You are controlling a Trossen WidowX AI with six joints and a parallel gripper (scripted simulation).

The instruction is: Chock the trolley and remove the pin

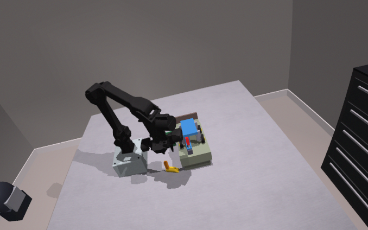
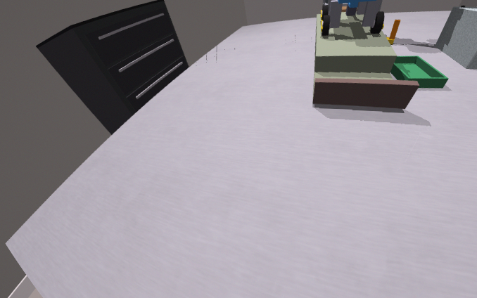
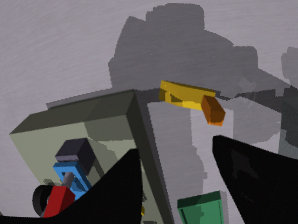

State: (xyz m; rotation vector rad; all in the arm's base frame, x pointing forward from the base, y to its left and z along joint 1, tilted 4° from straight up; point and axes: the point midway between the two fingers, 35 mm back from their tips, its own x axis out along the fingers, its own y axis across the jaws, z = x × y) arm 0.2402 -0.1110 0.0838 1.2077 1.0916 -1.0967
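Basically, the chock (image 1: 172, 169) (image 2: 391, 41) (image 3: 186, 95) stood off the ramp (image 1: 196, 159) (image 2: 355, 64) (image 3: 107, 117), handle up, presumably for easy grasping. Above, the gripper (image 1: 162, 147) (image 3: 176, 149) was parted and empty, probably lining up. Right of it, the trolley (image 1: 189, 127) (image 2: 370, 14) sat on the slope, apparently pin-held; the red-headed pin (image 1: 187, 141) (image 3: 59, 200) seemed seated.

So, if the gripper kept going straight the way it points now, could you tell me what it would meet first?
Probably the tabletop beside the ramp, though depth is unclear and one finger might catch the ramp's edge.
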